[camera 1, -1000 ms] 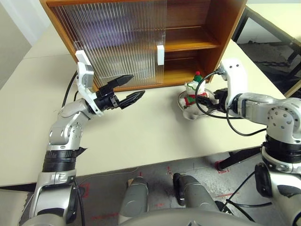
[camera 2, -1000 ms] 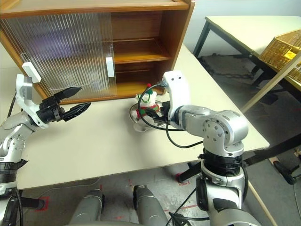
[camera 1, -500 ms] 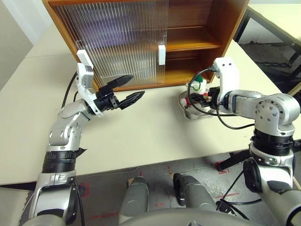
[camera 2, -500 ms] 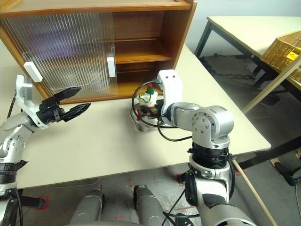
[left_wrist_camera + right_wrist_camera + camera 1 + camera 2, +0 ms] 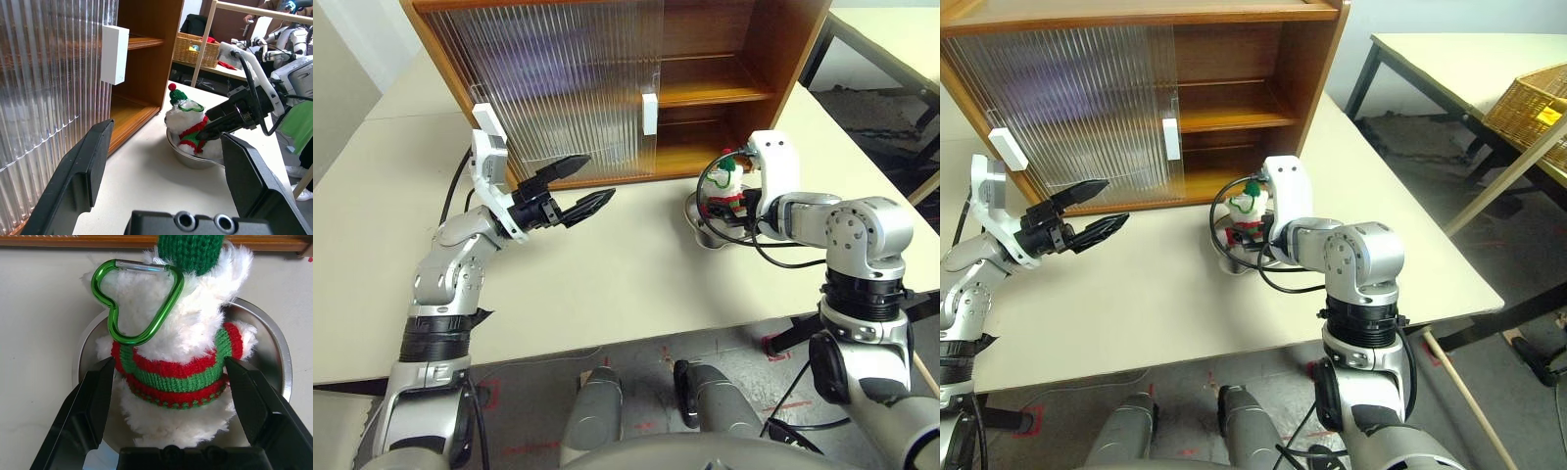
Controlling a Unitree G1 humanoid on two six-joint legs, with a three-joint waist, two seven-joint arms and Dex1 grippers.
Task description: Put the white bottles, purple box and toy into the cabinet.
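Right tool (image 5: 168, 382) angled down, jaws wide either side of the toy (image 5: 178, 352) in the bowl (image 5: 274, 357), apparently not gripping, left tool (image 5: 578, 191) raised level over the worktop (image 5: 607, 274), open, empty

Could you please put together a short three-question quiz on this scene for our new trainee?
1. True or false: the toy sits in a steel bowl.
2. Which end effector has its fingers on either side of the toy? A) left B) right
3. Fill in: the green heart-shaped clip hangs on the ____.

Key:
1. True.
2. B: the right end effector is open around the toy; the left end effector is open in front of the cabinet, by its ribbed door.
3. Toy.
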